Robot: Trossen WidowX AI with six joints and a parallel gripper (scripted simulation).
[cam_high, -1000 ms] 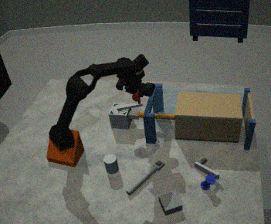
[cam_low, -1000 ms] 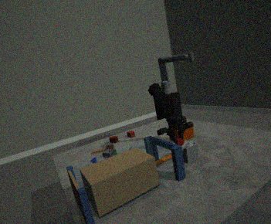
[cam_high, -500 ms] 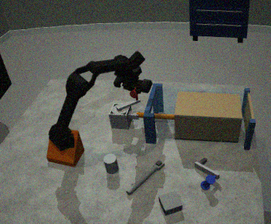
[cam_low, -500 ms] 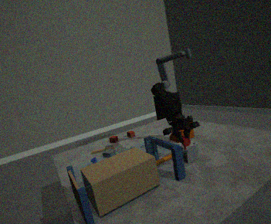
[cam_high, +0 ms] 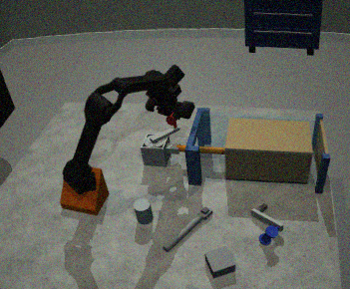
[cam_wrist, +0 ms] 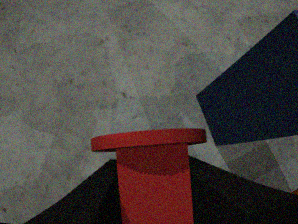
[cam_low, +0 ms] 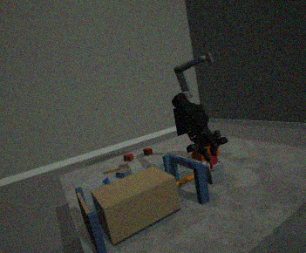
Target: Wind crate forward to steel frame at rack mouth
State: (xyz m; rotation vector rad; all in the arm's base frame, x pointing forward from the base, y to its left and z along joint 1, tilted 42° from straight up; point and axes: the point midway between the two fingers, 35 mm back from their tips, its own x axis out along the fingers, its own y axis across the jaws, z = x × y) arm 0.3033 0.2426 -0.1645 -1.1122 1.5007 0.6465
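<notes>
My gripper (cam_high: pixel 172 118) (cam_wrist: pixel 148 167) is shut on the red grip (cam_high: pixel 172 121) (cam_low: pixel 214 161) (cam_wrist: pixel 156 195) of the winch handle. Its grey crank arm (cam_high: pixel 166 135) lies across the top of the pale winch (cam_high: pixel 156 155) (cam_low: pixel 219 172). The key and the round hole are hidden. An orange strap (cam_high: pixel 211 149) (cam_low: pixel 186 179) runs from the winch side through the blue steel frame (cam_high: pixel 193 166) (cam_low: pixel 201 188) (cam_wrist: pixel 255 85) to the tan crate (cam_high: pixel 268 161) (cam_low: pixel 137 202). The crate sits flat, its front apart from the frame, with a gap between them.
A grey cylinder (cam_high: pixel 144 212), a long grey bar tool (cam_high: pixel 186 232), a hammer-like tool (cam_high: pixel 267 218), a blue spool-shaped piece (cam_high: pixel 271 232) and a grey block (cam_high: pixel 220 262) lie on the bench. Two red blocks (cam_low: pixel 128 157) (cam_low: pixel 147 151) show at its far side. A blue end frame (cam_high: pixel 322 174) stands behind the crate.
</notes>
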